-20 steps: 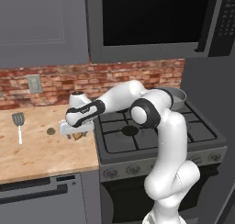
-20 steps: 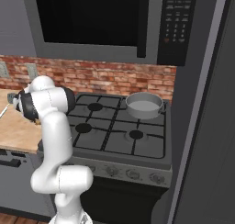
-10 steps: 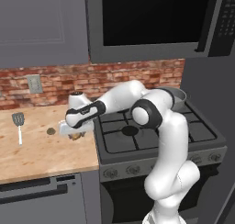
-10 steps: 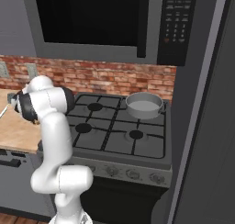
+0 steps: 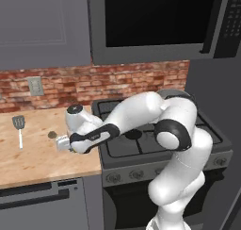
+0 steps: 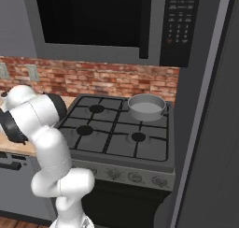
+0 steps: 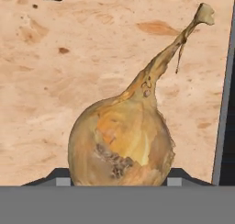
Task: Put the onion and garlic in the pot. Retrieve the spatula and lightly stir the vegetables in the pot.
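Onion (image 7: 121, 145) clamped between gripper (image 7: 114, 179) tips; firm, smooth-skinned, likely slippery; stem toward one o'clock.

Wooden countertop (image 5: 28, 165) — light, bare-grained. Slotted grey spatula with thin pale handle (image 5: 19, 129) lying near the red brick backsplash (image 5: 56, 85). Tiny grey-brown garlic lump (image 5: 52, 135) just right of it. White arm's gripper (image 5: 62, 143) low over the counter — beside the black gas stove (image 5: 141, 139).
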